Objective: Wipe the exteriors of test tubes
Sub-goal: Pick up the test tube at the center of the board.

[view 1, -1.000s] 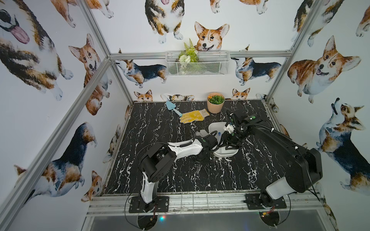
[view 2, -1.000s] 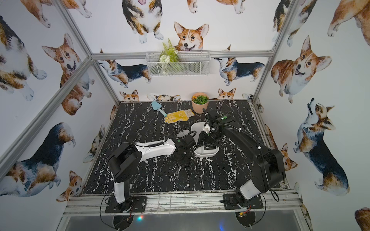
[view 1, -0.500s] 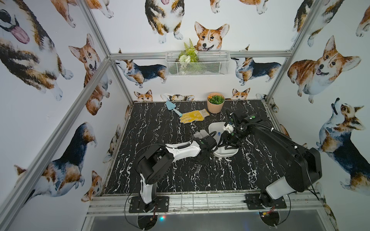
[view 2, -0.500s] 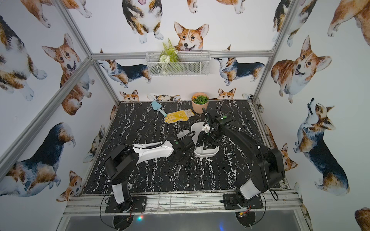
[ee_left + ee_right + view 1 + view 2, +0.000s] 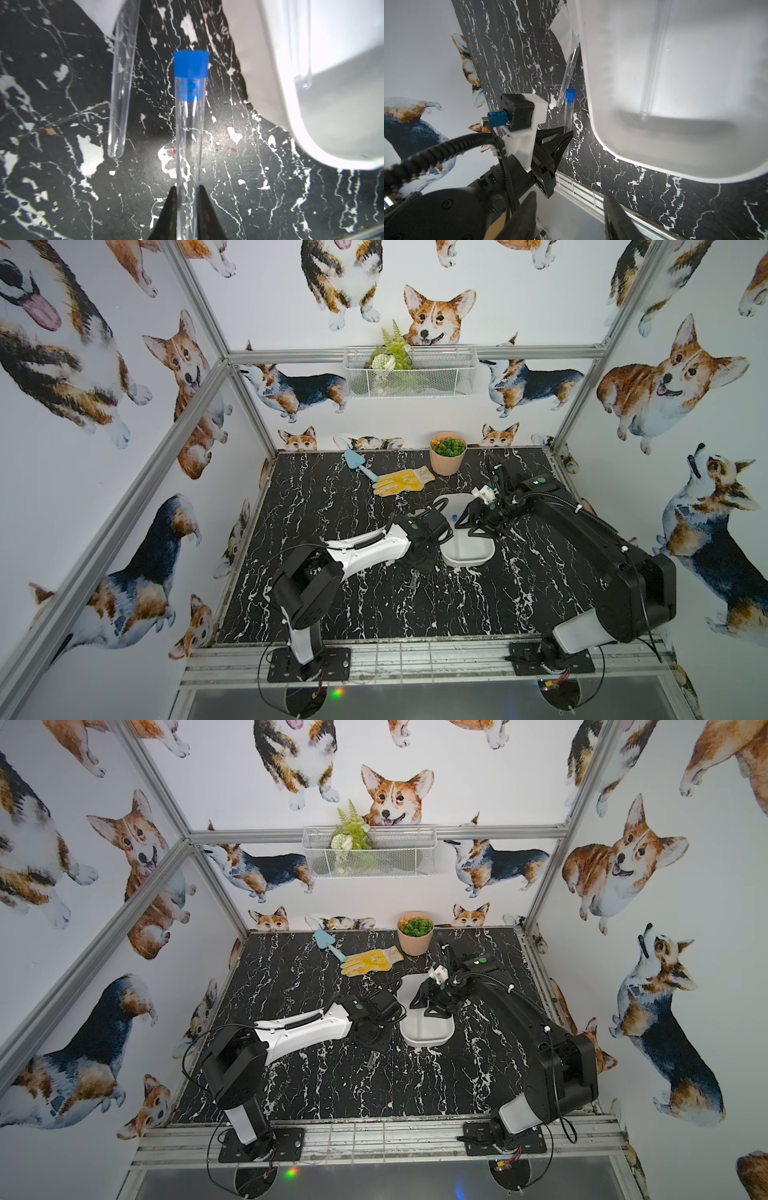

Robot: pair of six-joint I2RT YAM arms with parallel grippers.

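Left arm (image 5: 365, 549) white-shelled; right arm (image 5: 590, 539) black (green dots, ribbed cables).

Capped tube (image 5: 188, 135): lower end runs off bottom edge of left wrist view, pinched between tips of left gripper (image 5: 187, 188); rest of fingers cut off there. Second tube (image 5: 122, 83): far end hidden under white sheet (image 5: 97, 14). Third tube (image 5: 302, 41), in tray (image 5: 270, 93): faint against white, one end cut off. In both top views tubes too small to make out, left gripper buried under own wrist. Right gripper (image 5: 570, 194): finger roots off frame.

High top views share the whole table (image 5: 332, 497); wrist views close.
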